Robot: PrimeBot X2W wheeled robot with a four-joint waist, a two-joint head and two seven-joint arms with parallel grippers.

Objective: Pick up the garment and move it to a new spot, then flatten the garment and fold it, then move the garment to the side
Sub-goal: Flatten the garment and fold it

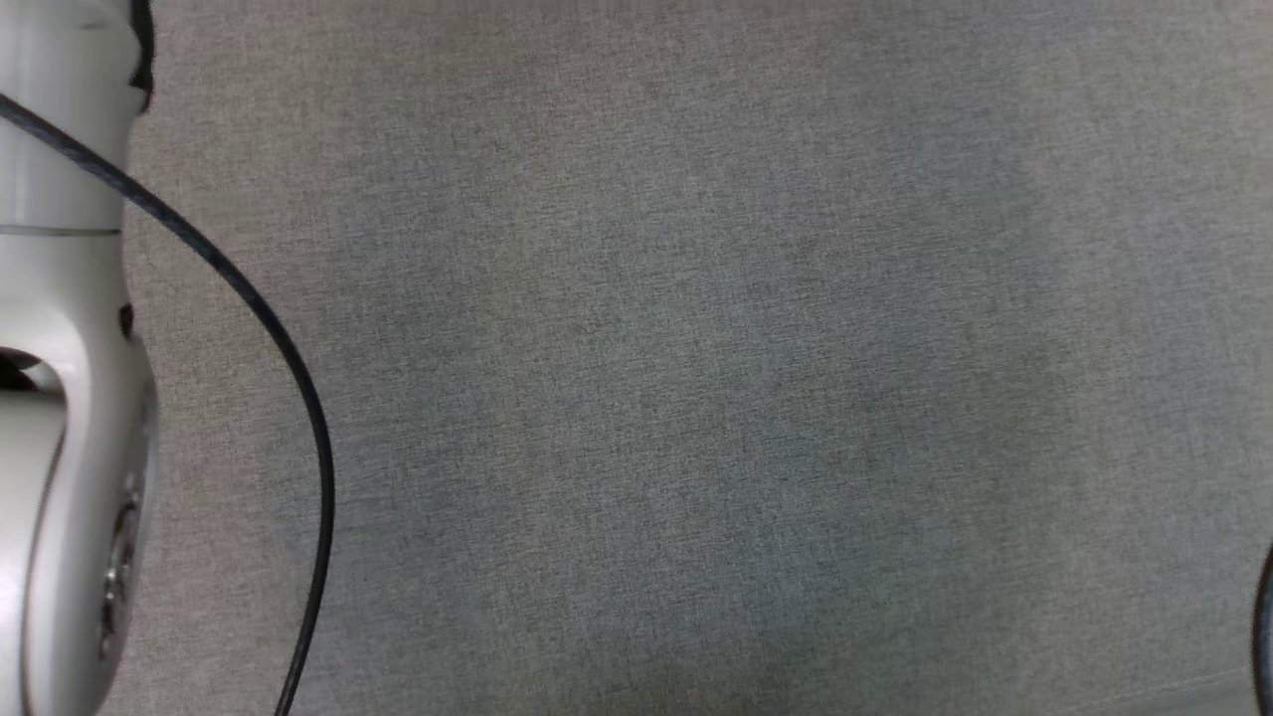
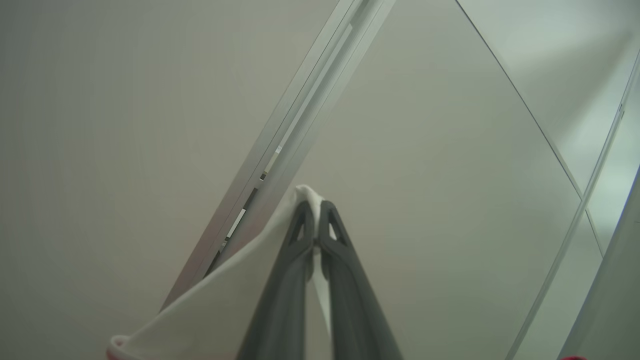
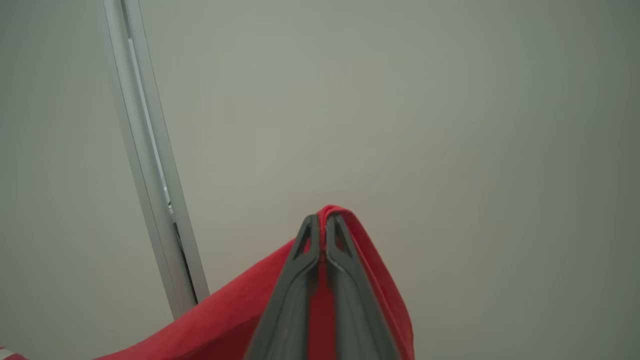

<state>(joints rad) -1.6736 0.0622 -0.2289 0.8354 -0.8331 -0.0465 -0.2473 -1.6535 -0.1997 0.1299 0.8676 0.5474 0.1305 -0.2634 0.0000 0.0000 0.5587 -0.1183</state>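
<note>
The left hand (image 2: 316, 207) is clenched on a white fold of the garment (image 2: 215, 305) and the right hand (image 3: 322, 220) is clenched on a red fold of it, so the garment seems to hang between the two raised hands. This looks like the first step, carrying it to a new spot. The next move calls for lowering it onto the grey woven surface (image 1: 696, 398) with both grips firm and the hands drawn apart, so the cloth lands spread and ready to flatten.
</note>
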